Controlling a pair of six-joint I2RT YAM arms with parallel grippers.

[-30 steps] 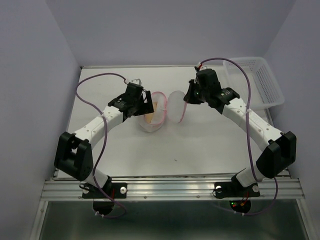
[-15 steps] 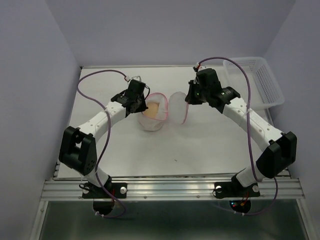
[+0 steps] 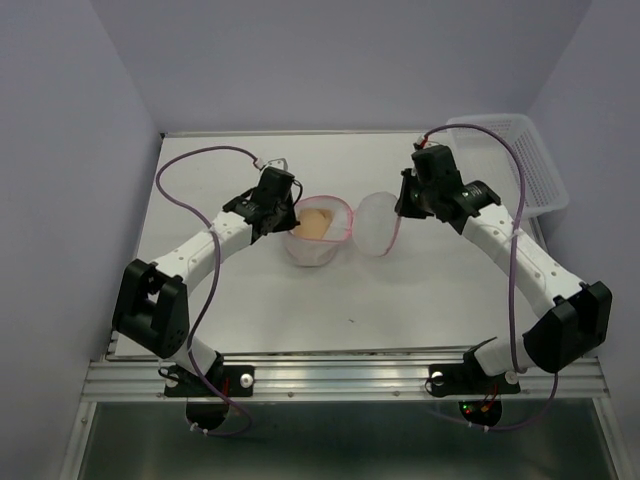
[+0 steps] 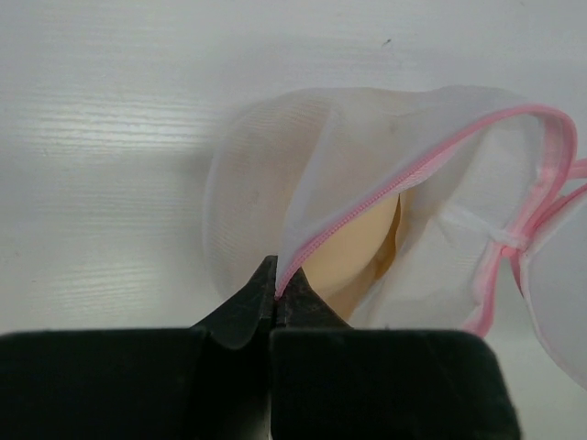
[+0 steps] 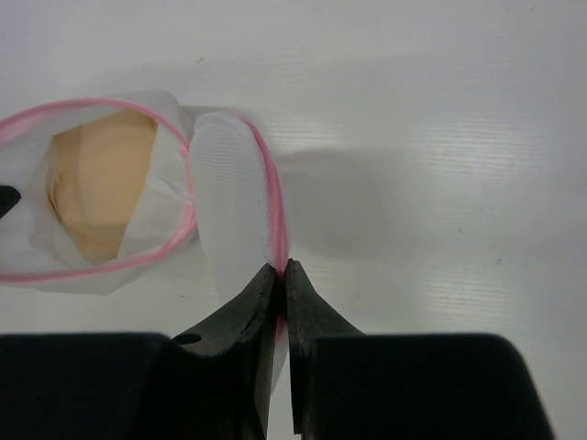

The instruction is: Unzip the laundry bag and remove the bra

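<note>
Table: we work on a white flat tabletop (image 3: 250,300); its lower half in the top view holds only the arms, giving room to pull apart.
Basket: a white rectangular plastic lattice basket (image 3: 520,160) sits at the upper right of that view, near our right arm's elbow path.
Laundry bag: the small round white mesh laundry bag with pink zipper trim (image 3: 318,232) lies mid-table, unzipped into two joined halves, the right half standing on edge.
Bra: the soft tan fabric bra (image 3: 315,222) lies inside the open left half.
Left gripper (image 4: 275,298): pinched tight on the bag's pink rim.
Right gripper (image 5: 281,275): pinched on the other half's pink rim.
Step in hand: we judge we are spreading the halves; hold the left rim down and draw the right half rightward, stopping short of the basket.
</note>
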